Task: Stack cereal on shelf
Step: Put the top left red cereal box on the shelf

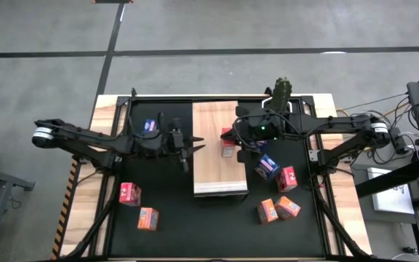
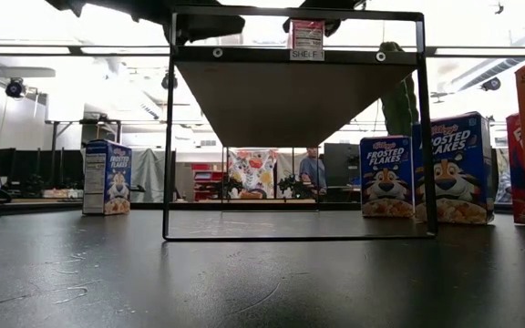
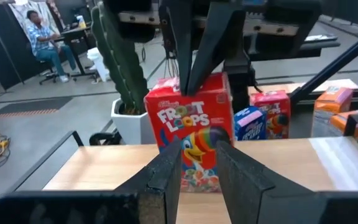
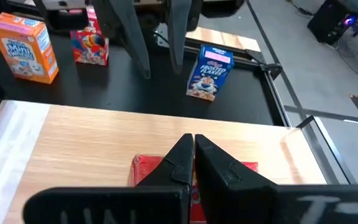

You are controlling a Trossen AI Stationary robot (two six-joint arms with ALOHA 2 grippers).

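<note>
Froot Loops box (image 3: pixel 194 140): upright on the wood shelf (image 1: pixel 211 156), centre-right of the high view.
Right gripper (image 1: pixel 233 138): fingers closed tight directly above the box top; grip not visible.
Left gripper (image 1: pixel 192 148): facing box, fingers slightly parted, empty.
Handling: probably light, thin crushable cardboard; pinch flat faces near top.

Bright overhead light; wrist views slightly blurred.

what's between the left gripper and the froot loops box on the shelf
Only bare wood of the shelf. In the high view, the left gripper hovers at the board's edge, with nothing between it and the Froot Loops box under the right gripper.
</note>
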